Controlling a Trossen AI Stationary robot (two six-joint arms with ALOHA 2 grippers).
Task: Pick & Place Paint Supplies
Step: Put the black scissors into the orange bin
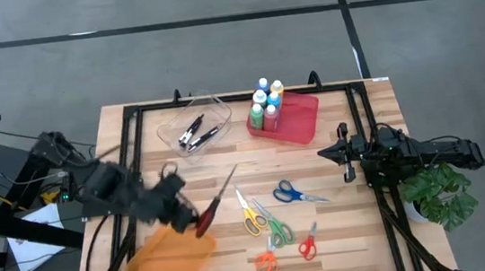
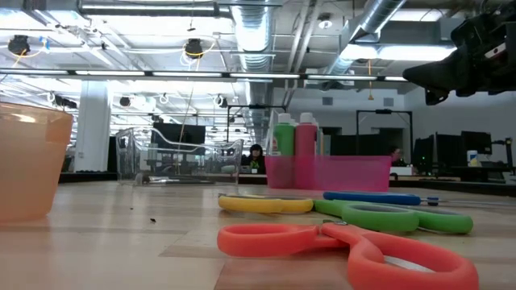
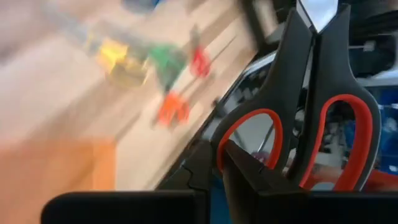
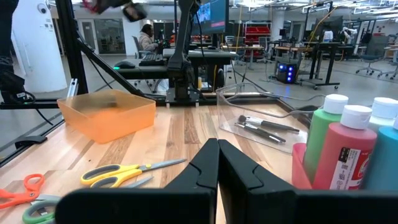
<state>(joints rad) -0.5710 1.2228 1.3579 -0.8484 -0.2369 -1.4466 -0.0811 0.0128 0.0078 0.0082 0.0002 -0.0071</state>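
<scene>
The paint bottles point(image 1: 266, 101) stand upright with white caps in a red tray point(image 1: 302, 122) at the table's far middle, also seen in the low view point(image 2: 294, 137) and in the right wrist view point(image 4: 348, 149). No gripper is near them. My left gripper point(image 1: 189, 215) hangs over the table's near left, just beyond an orange bin point(image 1: 169, 256), and is shut on black scissors with red-lined handles point(image 1: 218, 199). My right gripper point(image 1: 326, 153) rests shut at the table's right side, holding nothing. My left gripper pinches the rim of one red-lined handle loop point(image 3: 222, 138) of the black scissors between its two fingers point(image 3: 249, 177). The scissors are lifted clear of the table. Their blades point(image 1: 227, 180) slant away toward the table's far right.
A clear bin point(image 1: 195, 127) with brushes stands at the far left of middle. Several coloured scissors lie on the near middle: yellow point(image 1: 251, 214), green point(image 1: 277, 229), blue point(image 1: 295, 192), orange point(image 1: 267, 262), red point(image 1: 308, 244). A black frame borders the table.
</scene>
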